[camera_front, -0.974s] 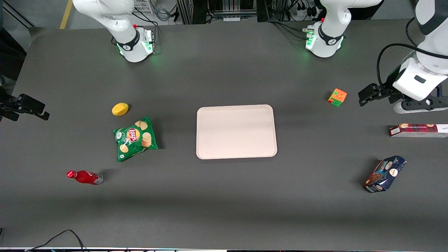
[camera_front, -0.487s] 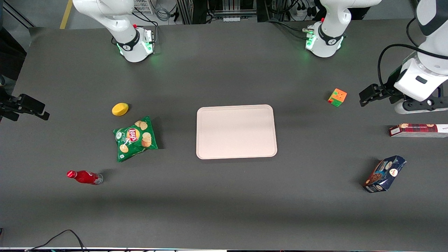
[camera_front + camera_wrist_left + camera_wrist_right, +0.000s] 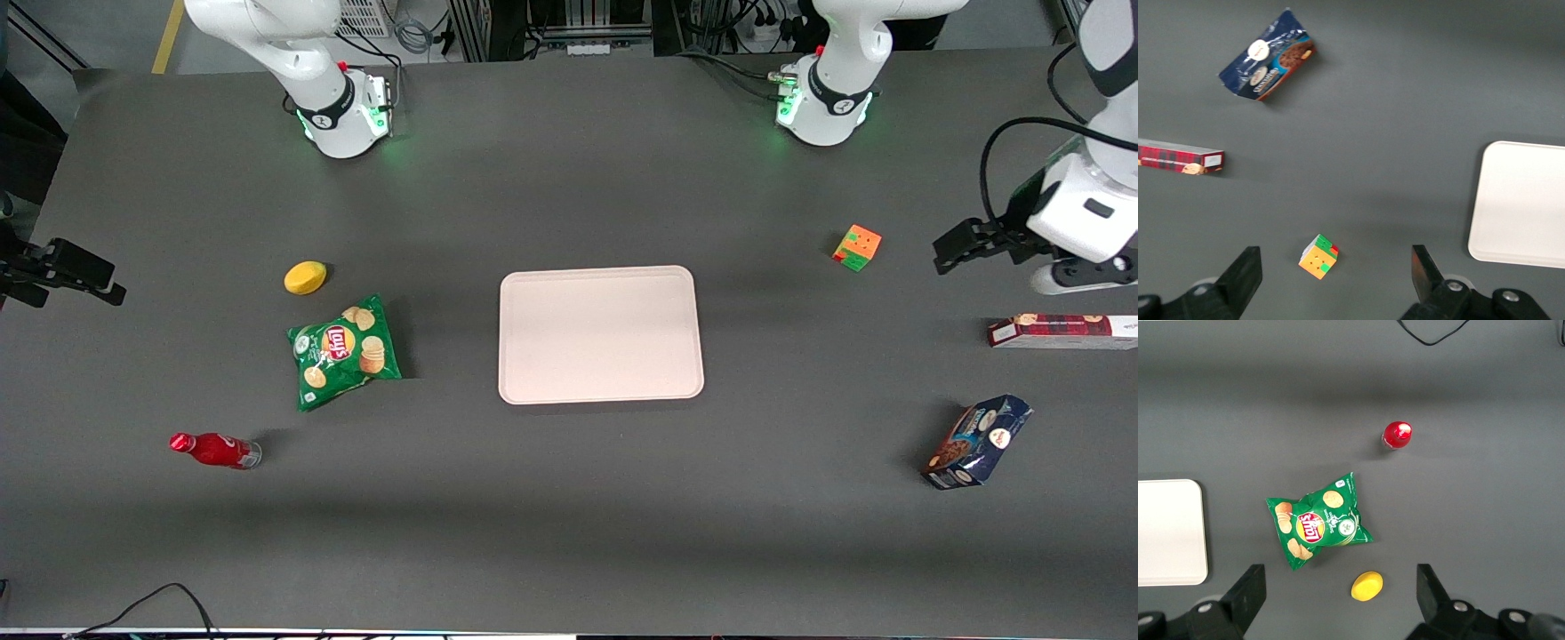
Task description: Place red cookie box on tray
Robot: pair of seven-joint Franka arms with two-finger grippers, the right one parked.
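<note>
The red cookie box [image 3: 1062, 331] lies flat on the dark table at the working arm's end, its outer end cut off by the front view's edge. It also shows in the left wrist view as the red cookie box [image 3: 1179, 161]. The pale pink tray [image 3: 600, 334] sits mid-table with nothing on it, and two corners of the tray [image 3: 1521, 203] show at the wrist. My gripper [image 3: 960, 245] hangs high above the table, a little farther from the front camera than the box. The gripper [image 3: 1336, 263] is open and holds nothing.
A colour cube [image 3: 857, 247] sits between the tray and my gripper, below the spread fingers. A dark blue cookie bag [image 3: 976, 442] lies nearer the front camera than the box. Toward the parked arm's end lie a green chips bag [image 3: 343, 351], a yellow lemon [image 3: 304, 277] and a red bottle [image 3: 213, 450].
My gripper has drifted toward the working arm's end of the table, away from the cube. The box, the tray and the other things have not moved.
</note>
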